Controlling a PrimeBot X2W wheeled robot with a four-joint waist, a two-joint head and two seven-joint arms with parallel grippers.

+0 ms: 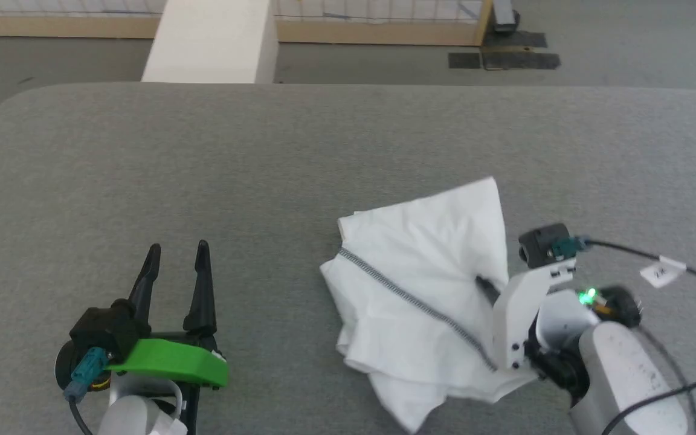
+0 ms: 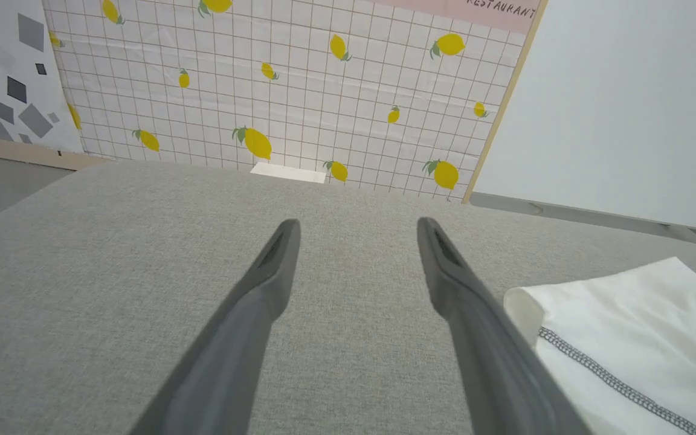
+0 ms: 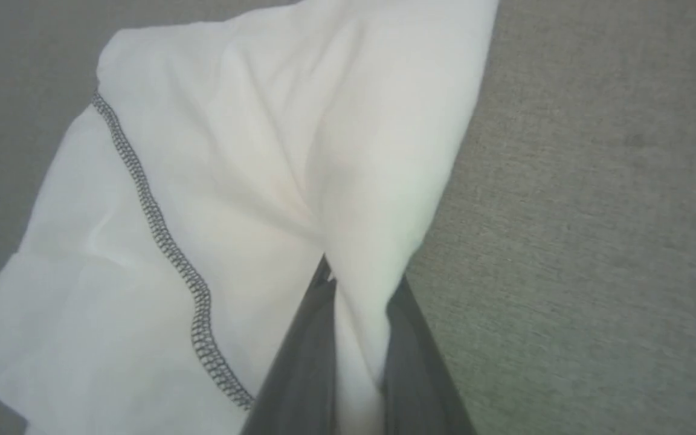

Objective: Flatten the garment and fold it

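- The right gripper, nearest on the right side, is closed on a raised fold of the garment. In the right wrist view, white cloth is pinched between its two dark fingers.
- The right arm comes in low from the near right corner, with its wrist turned so the fingers point inward and to the left, into the cloth.
- The left gripper sits at the near left with its fingers spread apart and nothing between them. They point straight away from the robot, over bare table.
- The garment is a crumpled heap on the table, right of centre, and not yet flat. Nearly all of it lies to the left of and beyond the right gripper, and it is well off to the right of the left gripper.
- The heap's longer run goes from the near right edge up to a pointed corner on the far side. A dark zigzag seam crosses it diagonally, from the far left down towards the pinched spot.
- In my judgement the right arm, already gripping, has to lift or drag the cloth open. The left arm would have to travel rightwards to catch the opposite edge.
- The grey table stretches bare beyond the heap.
- A white box stands past the far edge.
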